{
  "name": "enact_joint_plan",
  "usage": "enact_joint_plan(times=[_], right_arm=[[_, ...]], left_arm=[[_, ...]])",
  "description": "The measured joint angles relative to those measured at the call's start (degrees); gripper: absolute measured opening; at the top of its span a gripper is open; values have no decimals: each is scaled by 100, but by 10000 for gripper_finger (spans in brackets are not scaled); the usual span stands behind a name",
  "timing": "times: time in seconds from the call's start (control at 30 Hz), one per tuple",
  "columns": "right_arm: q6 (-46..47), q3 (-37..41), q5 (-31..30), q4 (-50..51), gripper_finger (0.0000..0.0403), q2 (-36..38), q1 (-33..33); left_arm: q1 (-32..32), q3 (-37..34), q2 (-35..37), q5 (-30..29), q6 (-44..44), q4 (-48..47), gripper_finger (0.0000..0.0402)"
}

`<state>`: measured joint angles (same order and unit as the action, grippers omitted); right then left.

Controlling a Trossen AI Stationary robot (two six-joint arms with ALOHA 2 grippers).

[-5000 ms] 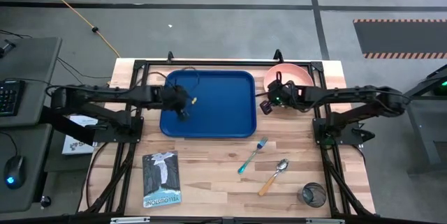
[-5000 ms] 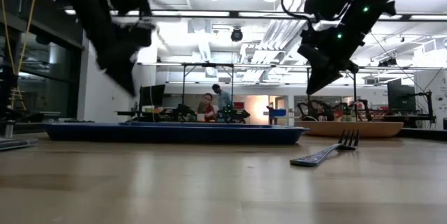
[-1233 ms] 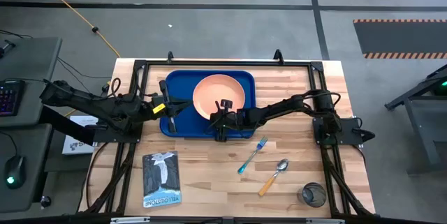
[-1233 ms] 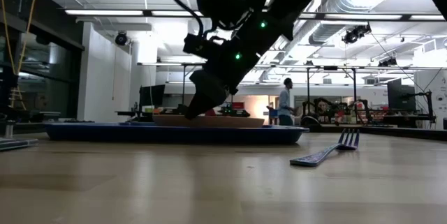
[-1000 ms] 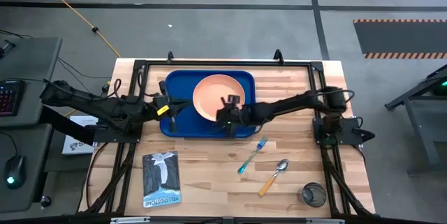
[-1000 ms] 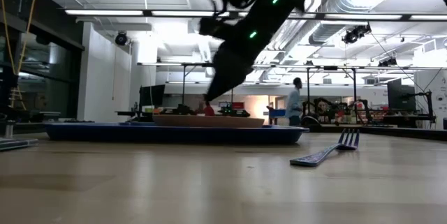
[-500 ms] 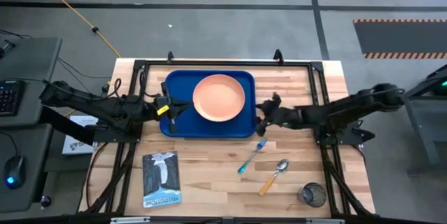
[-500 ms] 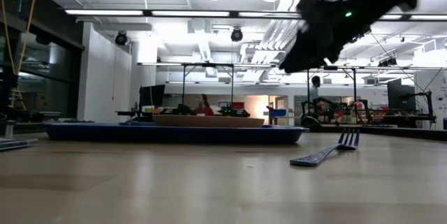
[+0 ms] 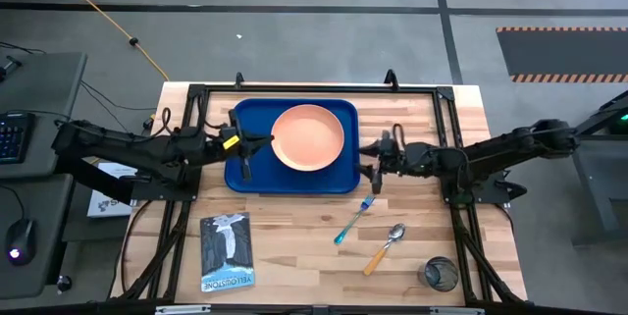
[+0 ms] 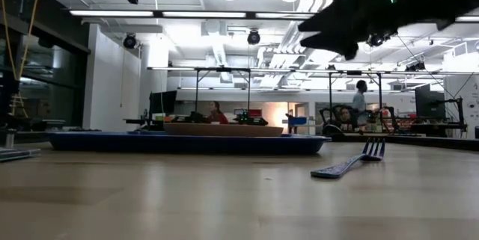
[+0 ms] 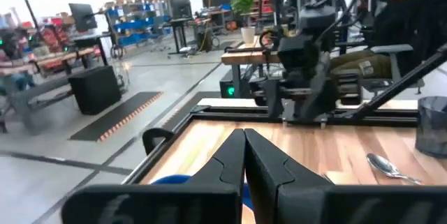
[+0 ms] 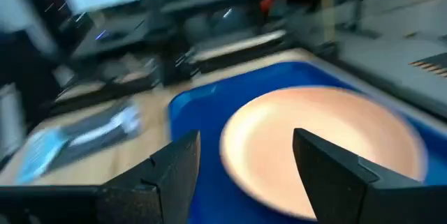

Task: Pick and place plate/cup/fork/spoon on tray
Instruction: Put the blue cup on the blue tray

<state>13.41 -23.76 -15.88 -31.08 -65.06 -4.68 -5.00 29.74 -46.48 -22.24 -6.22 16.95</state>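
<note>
Plate: round peach-orange plate (image 9: 307, 136) lies in royal-blue rectangular tray (image 9: 250, 173), right half.
Right gripper (image 9: 377, 163): mine, part open, empty, off tray's right edge.
Left gripper (image 9: 257, 141): mine, clenched, empty, over tray's left edge.

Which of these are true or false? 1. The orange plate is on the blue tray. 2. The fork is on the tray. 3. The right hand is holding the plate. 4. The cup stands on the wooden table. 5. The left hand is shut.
1. True: the plate lies on the tray.
2. False: the fork lies on the table, off the tray, near the spoon.
3. False: the right hand is open and empty, beside the tray's edge.
4. True: the cup stands near the table's corner.
5. True: the left hand is shut, over the tray's edge.
</note>
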Motion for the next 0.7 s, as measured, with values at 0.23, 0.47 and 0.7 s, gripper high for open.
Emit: enact_joint_plan(times=[0.23,0.47,0.7], right_arm=[[1465,-2737,1632,6130,222,-210,-708],[4474,-4733,1515,9513,222,-647,-2139],[6984,-5035,1290,10018,222,-1021,-3824]], left_arm=[[88,0,0,406,61,13,0],[88,0,0,407,61,11,0],[88,0,0,409,61,0,0]])
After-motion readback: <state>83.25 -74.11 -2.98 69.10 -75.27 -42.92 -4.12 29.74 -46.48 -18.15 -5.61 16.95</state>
